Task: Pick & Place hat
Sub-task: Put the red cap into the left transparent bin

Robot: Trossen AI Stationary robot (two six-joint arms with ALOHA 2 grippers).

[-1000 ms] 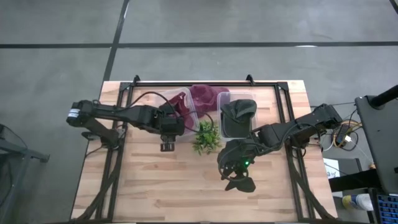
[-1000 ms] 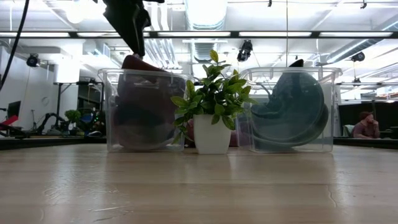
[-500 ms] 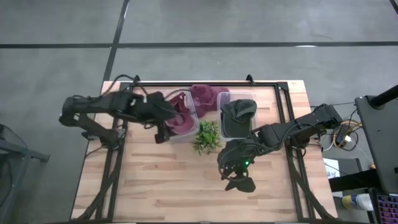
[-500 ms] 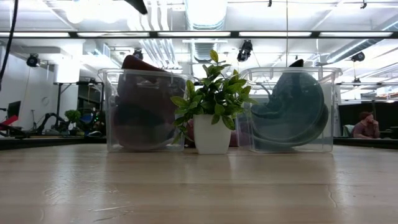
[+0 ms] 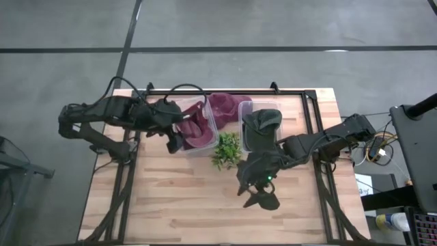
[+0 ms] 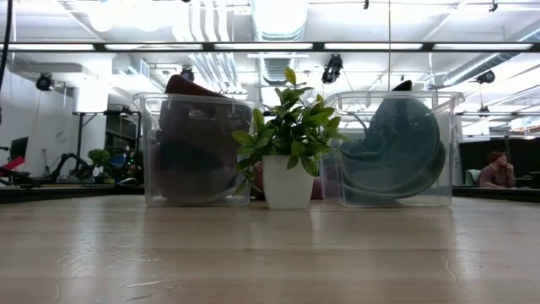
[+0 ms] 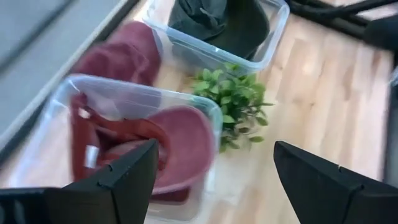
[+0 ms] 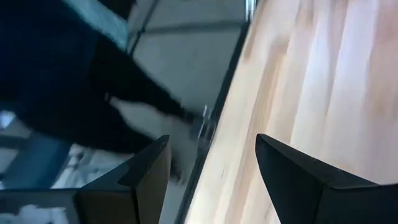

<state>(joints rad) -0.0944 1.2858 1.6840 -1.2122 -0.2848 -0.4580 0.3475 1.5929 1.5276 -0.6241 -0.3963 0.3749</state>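
Note:
A maroon hat (image 5: 199, 131) (image 6: 190, 143) (image 7: 180, 143) lies in the left clear bin (image 5: 213, 140), its top rising above the rim. A second maroon hat (image 5: 222, 104) (image 7: 124, 53) lies on the table between the two bins, at the back. A dark grey-green hat (image 5: 261, 123) (image 6: 396, 148) (image 7: 221, 18) fills the right clear bin (image 6: 447, 152). My left gripper (image 5: 173, 142) (image 7: 214, 149) hangs open above the left bin's left side, touching nothing. My right gripper (image 5: 259, 198) (image 8: 212, 140) is open over the bare table, nearer than the right bin.
A small potted plant (image 5: 227, 149) (image 6: 287, 135) (image 7: 239, 102) stands between the two bins, just in front of them. A black metal frame (image 5: 293, 92) runs along the table's far and side edges. Bare wood (image 5: 177, 198) spreads across the table's near half.
My left gripper has risen from just above the maroon hat in the left bin, out of the low view. The maroon hat stays in the bin.

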